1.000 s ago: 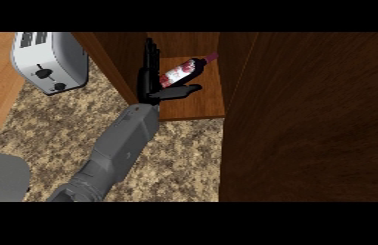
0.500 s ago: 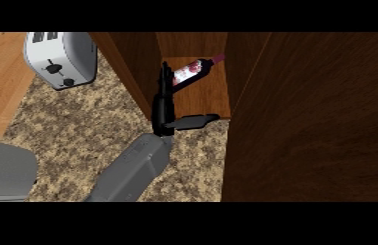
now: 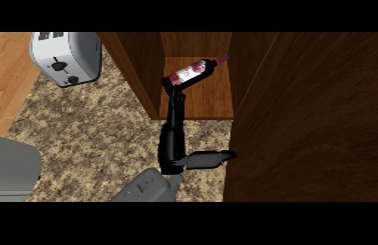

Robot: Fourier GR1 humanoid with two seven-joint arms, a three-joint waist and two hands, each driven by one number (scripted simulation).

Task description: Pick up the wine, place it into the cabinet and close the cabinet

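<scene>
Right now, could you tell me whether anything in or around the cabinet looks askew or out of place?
Yes: the wine bottle lies tilted on its side on the cabinet shelf, neck toward the back right, rather than upright. The open hand's fingertips reach its base.

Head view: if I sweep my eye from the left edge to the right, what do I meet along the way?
Toaster → the cabinet's left wall → wine bottle on the cabinet floor → the open cabinet door.
</scene>
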